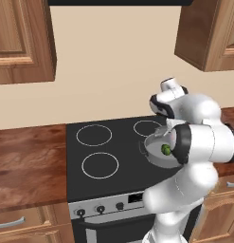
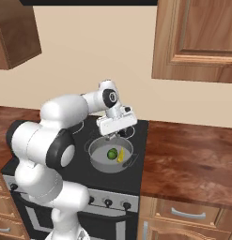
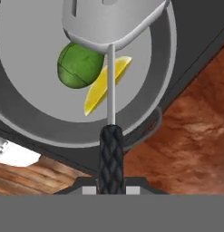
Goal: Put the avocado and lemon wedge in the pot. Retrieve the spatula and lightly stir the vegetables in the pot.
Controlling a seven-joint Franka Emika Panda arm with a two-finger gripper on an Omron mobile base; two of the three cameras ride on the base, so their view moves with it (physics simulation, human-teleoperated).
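Seven items, listed largest to smallest.

Worktop (image 2: 192, 159): brown wood-grain, running along both sides of the cooker.

Cooker (image 1: 104, 161): black glass top with ring markings, set into the worktop; knobs along its front edge.

Pot (image 2: 96, 154): shallow grey metal, two small side handles, standing at the cooker's front right corner, close to the edge that meets the worktop.

Spatula (image 3: 111, 90): grey blade on a thin metal shaft with a black braided grip – blade held out over the pot, above its contents; whether it touches them cannot be told.

Gripper (image 2: 115, 133): narrow, clamped on the spatula's grip, poised over the pot's far rim.

Avocado (image 3: 79, 65): dark green glossy lump, lying on the pot floor near the middle, partly under the blade in the hand view.

Lemon wedge (image 3: 97, 93): bright yellow, on the pot floor, touching or just beside the avocado on the side toward the worktop.

Step in hand: both vegetables are in the pot and the spatula is retrieved – by my reading the stirring is what remains or is under way.

Next move calls for: lowering the blade to the pot floor beside the pieces and sweeping in a small gentle arc, well inside the rim.
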